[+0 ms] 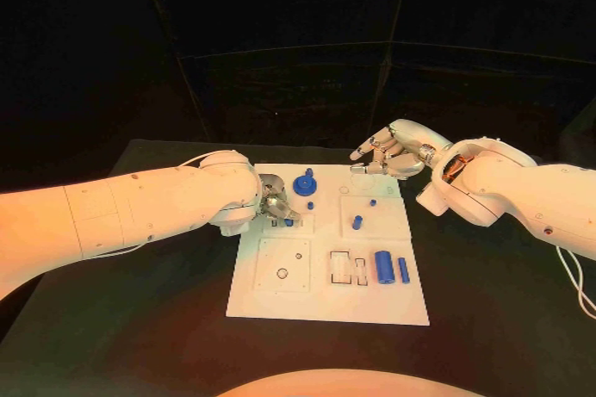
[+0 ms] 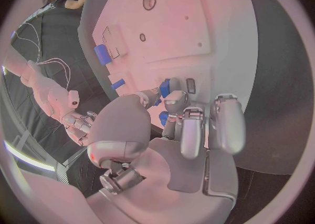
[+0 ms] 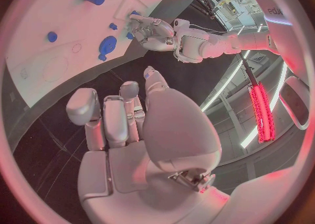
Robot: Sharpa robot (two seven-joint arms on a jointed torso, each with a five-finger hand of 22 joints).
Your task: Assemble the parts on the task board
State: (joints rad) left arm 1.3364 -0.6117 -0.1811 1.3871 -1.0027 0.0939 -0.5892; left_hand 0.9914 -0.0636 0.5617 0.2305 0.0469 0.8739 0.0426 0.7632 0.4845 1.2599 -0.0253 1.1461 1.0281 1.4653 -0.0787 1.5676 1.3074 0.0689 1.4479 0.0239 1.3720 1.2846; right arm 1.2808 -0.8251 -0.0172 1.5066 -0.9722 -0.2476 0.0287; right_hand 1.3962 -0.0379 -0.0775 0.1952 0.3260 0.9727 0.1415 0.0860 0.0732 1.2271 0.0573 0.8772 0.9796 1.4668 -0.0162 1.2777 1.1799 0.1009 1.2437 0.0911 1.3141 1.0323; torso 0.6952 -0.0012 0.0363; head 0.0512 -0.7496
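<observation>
- The task board (image 1: 331,276) is laid flat in the middle of the black table (image 1: 497,302), its long axis running away from the robot, with the short edges near and far.
- Small blue parts are seen on it: a round blue piece with a stem (image 1: 304,187) near the far left corner, a short peg (image 1: 356,222) and a smaller one (image 1: 371,202) toward the far right, and a thick blue cylinder (image 1: 384,263) with a thin blue rod (image 1: 404,270) just beside it, both lying lengthwise along the board in the near right part.
- The left hand (image 1: 275,206) is held over the board's left edge; its fingers (image 2: 194,129) are curled together with nothing in them, above a small blue part (image 2: 165,88) on the board that they partly hide.
- That blue part is located at the left edge of the board, directly under the left hand; which way it points cannot be told.
- The right hand (image 1: 388,156) is held just beyond the board's far right corner, above the table, with fingers (image 3: 112,121) loosely bent and apart and nothing in them.
</observation>
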